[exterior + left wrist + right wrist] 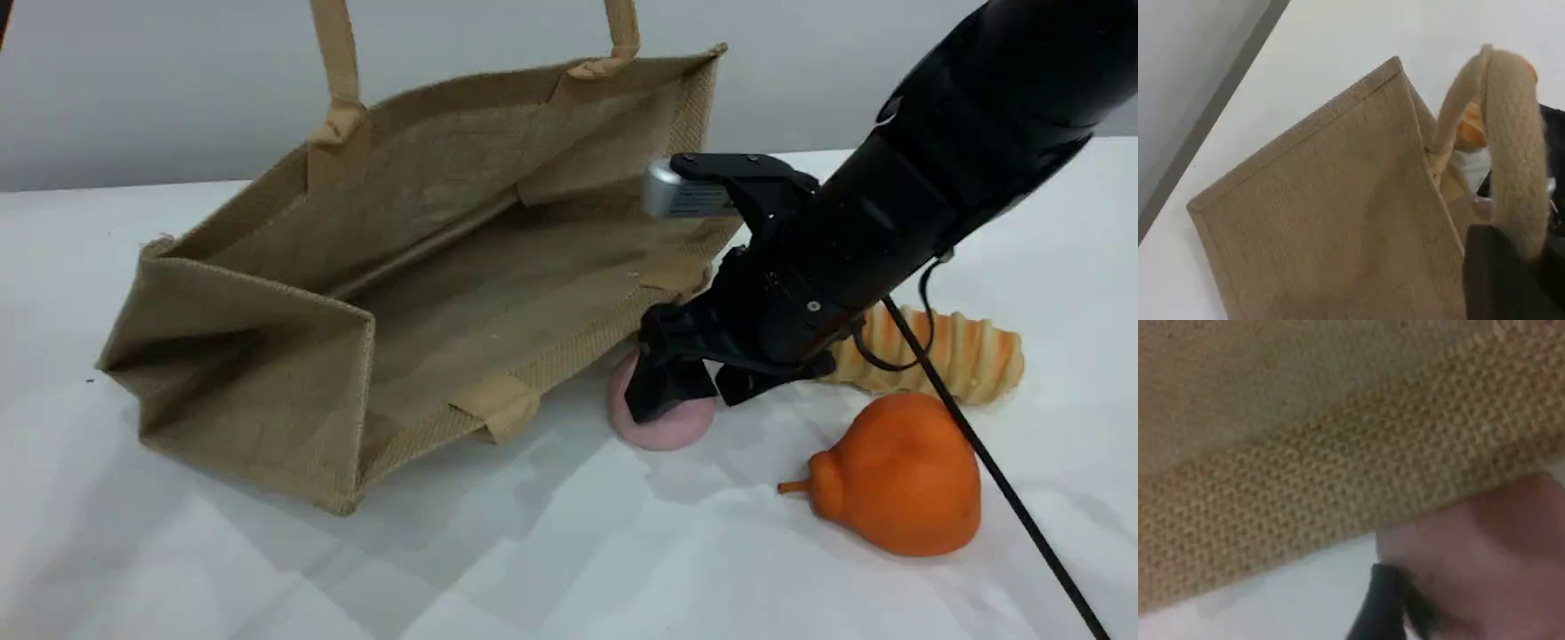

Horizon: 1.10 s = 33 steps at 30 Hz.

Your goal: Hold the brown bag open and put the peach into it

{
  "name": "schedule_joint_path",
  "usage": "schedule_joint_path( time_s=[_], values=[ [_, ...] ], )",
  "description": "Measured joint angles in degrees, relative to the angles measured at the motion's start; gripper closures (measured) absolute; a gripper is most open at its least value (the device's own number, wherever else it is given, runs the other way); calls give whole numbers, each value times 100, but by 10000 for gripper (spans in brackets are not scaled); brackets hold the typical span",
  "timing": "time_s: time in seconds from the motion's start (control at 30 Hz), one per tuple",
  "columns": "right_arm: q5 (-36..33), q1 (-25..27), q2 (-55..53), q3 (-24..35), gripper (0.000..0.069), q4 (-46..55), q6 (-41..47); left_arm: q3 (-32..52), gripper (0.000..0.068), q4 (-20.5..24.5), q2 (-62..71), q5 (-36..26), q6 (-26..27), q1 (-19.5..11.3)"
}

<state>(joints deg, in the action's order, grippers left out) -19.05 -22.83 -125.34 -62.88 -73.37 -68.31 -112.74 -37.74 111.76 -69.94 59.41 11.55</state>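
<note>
1. White tabletop (551,551), grey wall behind: the brown bag (427,293) lies tipped, mouth open.
2. Left gripper (1511,280), clenched on the bag's handle (1518,153), holds it open; done.
3. Right gripper (680,391), spread, straddles the peach (662,422) at the bag's 4 o'clock; grasp and insertion remain.
4. An orange pear-shaped fruit (898,476) and ridged bread (960,351) lie at the peach's 3 o'clock; the bag's rim crowds it.

We see the brown bag (418,293) lying on its side, its mouth gaping toward us, the inside bare and roomy. The peach (662,418) sits just beside the lower rim, crowded by the right gripper (689,391) straddling it. To its right the orange pear (898,476) and ridged bread (965,356) hem in that side; the white table (533,551) in front lies free
</note>
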Motion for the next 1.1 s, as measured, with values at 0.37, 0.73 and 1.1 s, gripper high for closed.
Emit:
schedule_joint_path(
  time_s=[0.37,0.73,1.1],
  values=[
    [21,0,26,0,621,93,11,0,591,0,0,0,11,0],
    [161,11,1218,485,654,1418,941,0,591,-5,0,0,54,76],
    [-232,5,3454,1010,654,3748,3361,-201,591,38,5,-12,211,651]
  ],
)
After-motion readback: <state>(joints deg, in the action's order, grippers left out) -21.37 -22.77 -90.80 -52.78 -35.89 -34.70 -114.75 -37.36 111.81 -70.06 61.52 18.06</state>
